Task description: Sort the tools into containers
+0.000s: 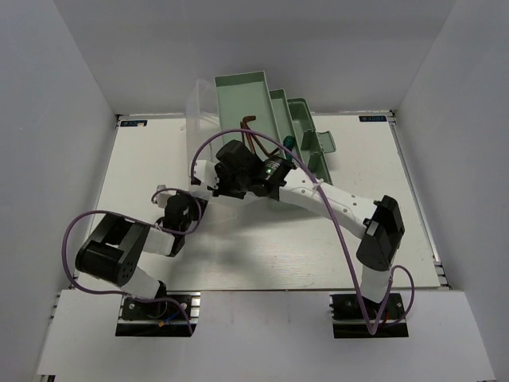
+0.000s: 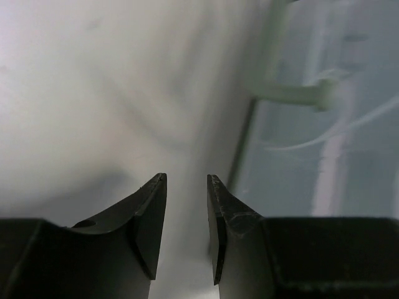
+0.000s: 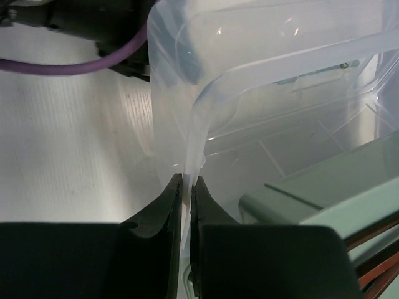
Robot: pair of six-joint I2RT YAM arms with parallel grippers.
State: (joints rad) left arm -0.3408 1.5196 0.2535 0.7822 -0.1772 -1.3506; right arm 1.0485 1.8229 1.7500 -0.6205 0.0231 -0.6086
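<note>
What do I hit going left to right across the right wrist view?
purple cable → right gripper, shut on the edge of the clear lid → mint-green tray → reddish-brown hex keys

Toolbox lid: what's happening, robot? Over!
Right tool pinching clear lid edge. Left tool open, empty. Hex keys in toolbox. No blocker seen.

Arms: two; left arm (image 1: pixel 119 259), right arm (image 1: pixel 378 231)
Grippers: two; left gripper (image 2: pixel 187 179), right gripper (image 3: pixel 187 179)
Purple cables (image 1: pixel 342 239): two
Toolbox (image 1: pixel 238 94): one
Clear lid (image 3: pixel 268 68): one
Stepped trays (image 1: pixel 305 119): at least three showing; exact count unclear
Screwdriver (image 1: pixel 288 143): one in view, green handle
Hex keys (image 3: pixel 374 261): several, reddish-brown; exact number cannot be told
Table (image 1: pixel 413 199): one
</note>
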